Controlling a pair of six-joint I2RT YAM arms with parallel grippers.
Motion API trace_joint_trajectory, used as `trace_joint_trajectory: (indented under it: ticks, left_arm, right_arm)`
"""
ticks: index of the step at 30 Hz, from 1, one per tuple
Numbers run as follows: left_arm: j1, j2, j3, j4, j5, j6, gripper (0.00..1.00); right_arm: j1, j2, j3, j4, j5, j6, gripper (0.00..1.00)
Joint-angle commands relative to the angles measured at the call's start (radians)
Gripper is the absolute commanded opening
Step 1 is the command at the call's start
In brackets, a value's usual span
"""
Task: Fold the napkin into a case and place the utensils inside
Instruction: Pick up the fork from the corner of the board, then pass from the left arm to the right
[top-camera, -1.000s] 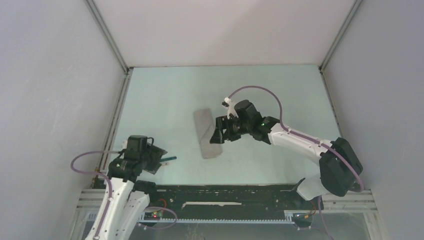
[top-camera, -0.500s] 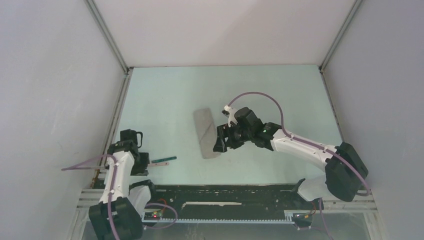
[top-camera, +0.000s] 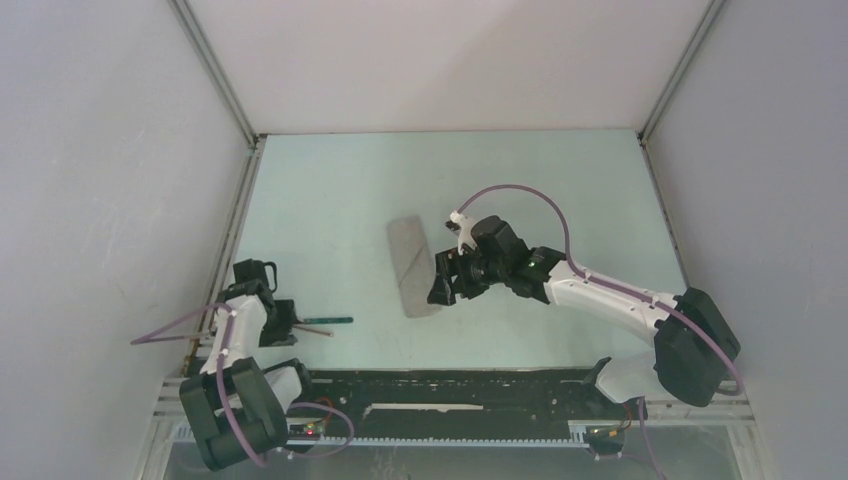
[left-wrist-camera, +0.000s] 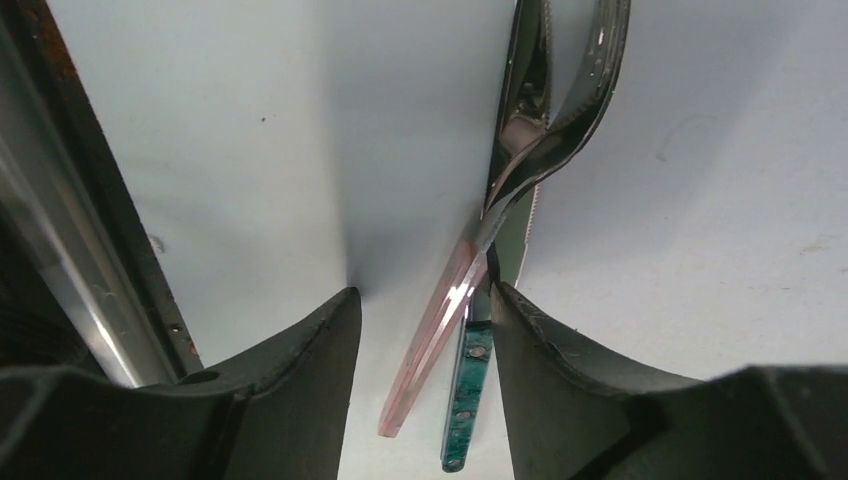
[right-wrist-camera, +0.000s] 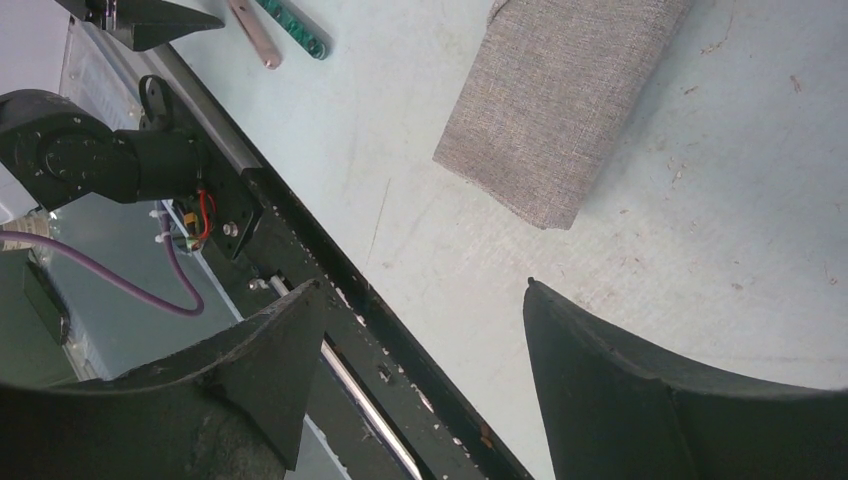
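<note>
Leftmost, the left gripper (left-wrist-camera: 425, 335) is held low over the table (left-wrist-camera: 250, 150) close to its near left corner. Its fingers (left-wrist-camera: 300, 375) are parted a moderate way and are clamped on nothing. The utensils (left-wrist-camera: 520, 170) are laid crossed on the table surface, and their handle ends are framed by the gap. A pinkish handle (left-wrist-camera: 440, 340), joined to a silver head, is seen in the middle of the gap. A dark green handle (left-wrist-camera: 468, 400) lies just beside the inner face of the right-hand finger, and whether it is touched by that finger cannot be told. Further right, about mid-table, the case (top-camera: 410, 265) is laid flat as a narrow folded grey strip, well apart from the utensils. The right gripper (right-wrist-camera: 420, 290) is held just beside the case's near right corner. Its fingers (right-wrist-camera: 610, 370) are spread wide, with only bare table between them. In the right wrist view the cloth's corner is seen beyond the fingertips, not within the gap. Compared with a second ago, the left gripper has been lowered and drawn back toward the table's left edge, so that the utensils' handles, then partly covered by it in the top view, are now more exposed. The right gripper has been shifted from the middle of the case's right side toward its near end. The case is found in the same place as before, but the utensils have been turned slightly.
</note>
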Motion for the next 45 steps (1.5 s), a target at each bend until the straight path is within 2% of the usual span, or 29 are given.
trace_joint_trajectory:
  ticks: [1, 6, 11, 12, 14, 17, 22, 24, 26, 28, 29, 32, 34, 36, 37, 38, 40, 41, 43, 45]
  left_arm:
    - [0.012, 0.016, -0.040, 0.063, -0.012, 0.017, 0.57]
    - [0.013, 0.018, -0.066, 0.092, -0.002, 0.002, 0.32]
    - [0.019, -0.007, -0.088, 0.122, -0.013, 0.010, 0.24]
    - [0.019, -0.027, -0.085, 0.111, -0.017, 0.018, 0.19]
    - [0.020, -0.084, -0.074, 0.068, -0.042, 0.028, 0.03]
    - [0.020, -0.206, -0.049, -0.025, -0.060, 0.048, 0.00]
    - [0.001, -0.462, 0.036, -0.168, -0.016, 0.172, 0.00]
    - [-0.095, -0.459, 0.099, -0.176, -0.024, 0.246, 0.00]
    - [-0.237, -0.415, 0.176, -0.135, -0.076, 0.342, 0.00]
    - [-0.386, -0.312, 0.273, -0.091, -0.084, 0.519, 0.00]
    - [-0.457, -0.257, 0.303, -0.017, -0.011, 0.665, 0.00]
    - [-0.638, -0.081, 0.424, 0.025, 0.110, 0.923, 0.00]
    - [-0.716, 0.030, 0.510, -0.005, 0.150, 1.038, 0.00]
    - [-0.806, 0.083, 0.554, 0.014, 0.191, 1.153, 0.00]
    - [-0.851, 0.089, 0.568, 0.027, 0.172, 1.208, 0.00]
    - [-0.886, 0.084, 0.578, 0.046, 0.163, 1.275, 0.00]
    - [-0.943, 0.044, 0.569, 0.107, 0.146, 1.411, 0.00]
    - [-0.970, -0.012, 0.531, 0.167, 0.125, 1.487, 0.00]
    - [-1.063, -0.093, 0.441, 0.267, 0.033, 1.652, 0.00]
    - [-1.178, -0.145, 0.386, 0.337, -0.085, 1.759, 0.00]
  right_arm:
    - [0.003, -0.011, 0.000, 0.029, 0.015, -0.023, 0.80]
    - [0.004, -0.014, -0.001, 0.037, 0.010, -0.016, 0.79]
    - [0.004, -0.021, 0.000, 0.025, 0.022, -0.019, 0.79]
    - [0.004, -0.019, 0.000, 0.021, 0.025, -0.021, 0.79]
    - [0.000, -0.017, 0.001, 0.015, 0.034, -0.027, 0.79]
    - [-0.019, -0.028, 0.002, 0.010, 0.009, -0.019, 0.79]
    - [-0.064, -0.051, 0.029, -0.058, -0.021, -0.053, 0.82]
    - [-0.074, -0.052, 0.049, -0.083, -0.005, -0.091, 0.83]
    - [-0.075, -0.062, 0.063, -0.083, 0.009, -0.140, 0.83]
    - [-0.075, -0.080, 0.064, -0.063, 0.000, -0.203, 0.84]
    - [-0.076, -0.089, 0.064, -0.049, 0.002, -0.231, 0.84]
    - [-0.048, -0.143, 0.059, 0.000, 0.018, -0.324, 0.85]
    - [0.010, -0.180, 0.055, 0.014, 0.104, -0.436, 0.87]
    - [0.037, -0.217, 0.061, 0.006, 0.121, -0.529, 0.86]
    - [0.020, -0.241, 0.072, 0.005, 0.176, -0.428, 0.88]
    - [-0.048, -0.261, 0.107, -0.014, 0.109, -0.253, 0.95]
    - [-0.350, -0.263, 0.121, -0.020, -0.233, 0.147, 0.98]
    - [-0.430, -0.249, 0.117, -0.016, -0.367, 0.290, 0.95]
    - [-0.508, -0.209, 0.128, -0.036, -0.524, 0.410, 0.92]
    - [-0.519, -0.206, 0.163, -0.100, -0.539, 0.392, 0.98]
